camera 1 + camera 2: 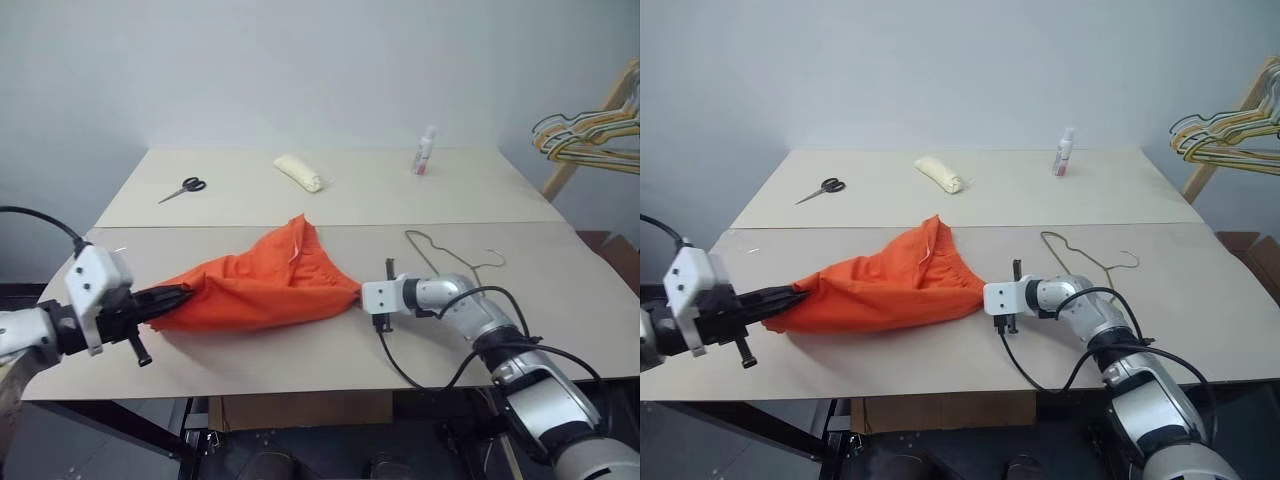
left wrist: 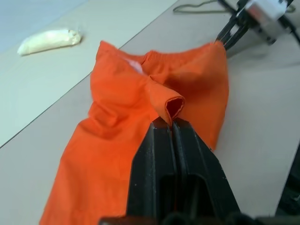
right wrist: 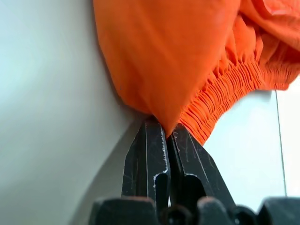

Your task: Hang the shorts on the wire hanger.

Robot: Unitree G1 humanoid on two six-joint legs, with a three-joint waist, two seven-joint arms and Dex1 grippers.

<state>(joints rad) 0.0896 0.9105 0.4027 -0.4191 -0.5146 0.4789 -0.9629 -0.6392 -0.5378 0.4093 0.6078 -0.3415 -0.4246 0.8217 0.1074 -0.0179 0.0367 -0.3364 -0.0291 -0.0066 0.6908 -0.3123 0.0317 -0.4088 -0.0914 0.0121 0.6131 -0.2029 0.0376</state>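
- Fingers of the left gripper (image 2: pixel 169 123) are pressed together on a bunched fold of the shorts (image 1: pixel 262 283), pinching the cloth at the garment's left end.
- The right gripper (image 3: pixel 168 132) is clamped on the opposite end, its black fingers closed on the fabric right beside the gathered elastic waistband (image 3: pixel 229 89).
- Between the two grippers the shorts are drawn out across the front part of the desk (image 1: pixel 300 350), with a peak of cloth rising in the middle and the lower edge lying on the surface.
- The wire hanger (image 1: pixel 450 258) lies flat on the desk just behind the right gripper's arm, apart from the shorts; part of its outline is covered by that arm, so its full shape cannot be made out.
- The near edge of the desk runs close in front of both grippers, leaving little bare surface on that side.
- Behind the shorts the desk is mostly bare up to a seam across the surface.
- Well beyond that seam sit scissors (image 1: pixel 183 188), a pale wrapped roll (image 1: pixel 299 172) and a small bottle (image 1: pixel 425 151), all far from the cloth.
- Off the desk's far right corner, several more hangers (image 1: pixel 590 135) hang on a wooden rack (image 1: pixel 588 125), cut off by the picture's edge.
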